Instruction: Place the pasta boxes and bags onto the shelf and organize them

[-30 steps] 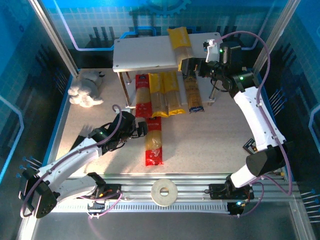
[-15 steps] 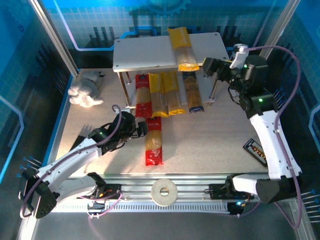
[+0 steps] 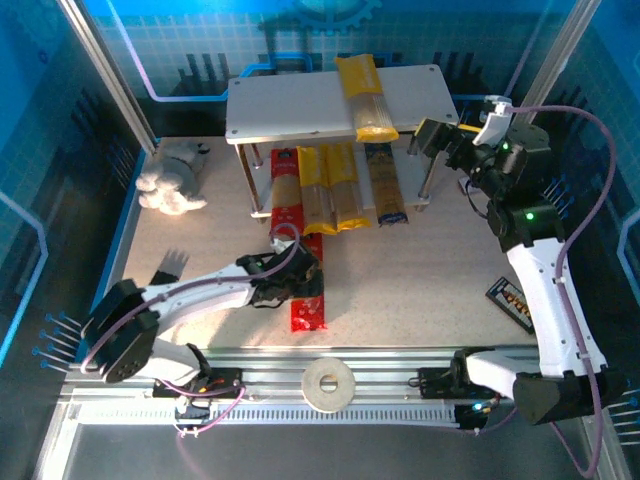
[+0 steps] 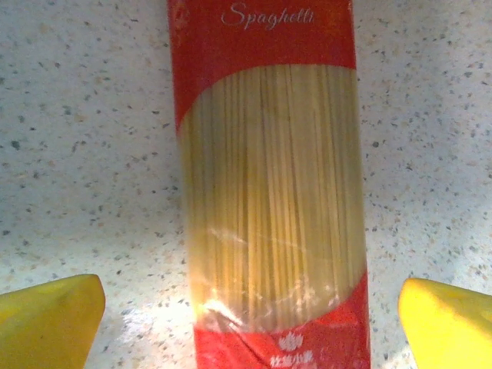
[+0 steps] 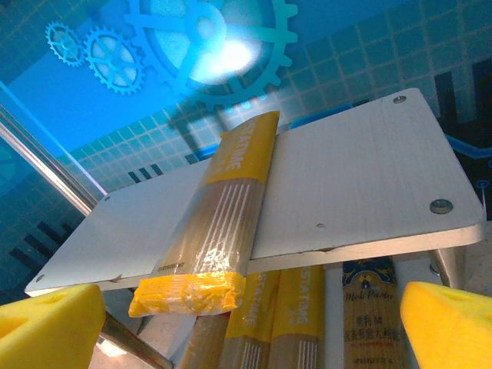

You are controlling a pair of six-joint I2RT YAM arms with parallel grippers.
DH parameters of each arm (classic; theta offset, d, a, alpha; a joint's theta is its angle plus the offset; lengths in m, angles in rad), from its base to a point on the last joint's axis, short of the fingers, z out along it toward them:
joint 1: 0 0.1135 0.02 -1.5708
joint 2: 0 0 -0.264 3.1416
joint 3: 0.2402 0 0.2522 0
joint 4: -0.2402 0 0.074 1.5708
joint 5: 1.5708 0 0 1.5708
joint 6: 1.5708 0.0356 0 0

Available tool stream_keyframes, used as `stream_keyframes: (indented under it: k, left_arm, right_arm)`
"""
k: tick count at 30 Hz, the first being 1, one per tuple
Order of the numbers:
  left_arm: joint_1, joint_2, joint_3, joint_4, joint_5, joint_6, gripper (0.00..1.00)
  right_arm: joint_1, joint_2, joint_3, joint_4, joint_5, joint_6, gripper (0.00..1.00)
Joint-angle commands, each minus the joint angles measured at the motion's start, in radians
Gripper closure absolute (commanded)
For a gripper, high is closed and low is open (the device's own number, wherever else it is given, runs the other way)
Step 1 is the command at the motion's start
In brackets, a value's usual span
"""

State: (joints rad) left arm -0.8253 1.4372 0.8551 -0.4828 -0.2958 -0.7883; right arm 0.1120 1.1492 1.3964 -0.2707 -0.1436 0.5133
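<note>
Your left gripper (image 4: 247, 321) straddles the red plastic spaghetti pack (image 4: 269, 192), jaws spread, empty; your right gripper (image 5: 247, 327), at 3 o'clock of the white-boarded metal-legged shelf (image 5: 346, 192), likewise.

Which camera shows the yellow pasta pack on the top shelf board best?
The right wrist view: the yellow pack is close, its overhanging end clear. The top external view shows it small, from above. The left wrist view faces a red pack.
</note>
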Motion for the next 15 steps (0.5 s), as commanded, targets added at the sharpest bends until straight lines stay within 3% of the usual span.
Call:
stream_keyframes:
  k: [1, 9, 15]
  left_arm:
    - [-0.005, 0.078, 0.075, -0.026, -0.054, -0.037, 0.01]
    - [-0.001, 0.234, 0.172, -0.083, -0.098, -0.016, 0.01]
    - [0.016, 0.302, 0.171, -0.051, -0.051, -0.026, 0.01]
  right_arm:
    - [-0.026, -0.037, -0.002, 0.049, -0.052, 0.014, 0.0]
    - [-0.071, -0.061, -0.031, 0.077, -0.099, 0.03, 0.0]
    - [-0.103, -0.077, -0.06, 0.109, -0.12, 0.051, 0.0]
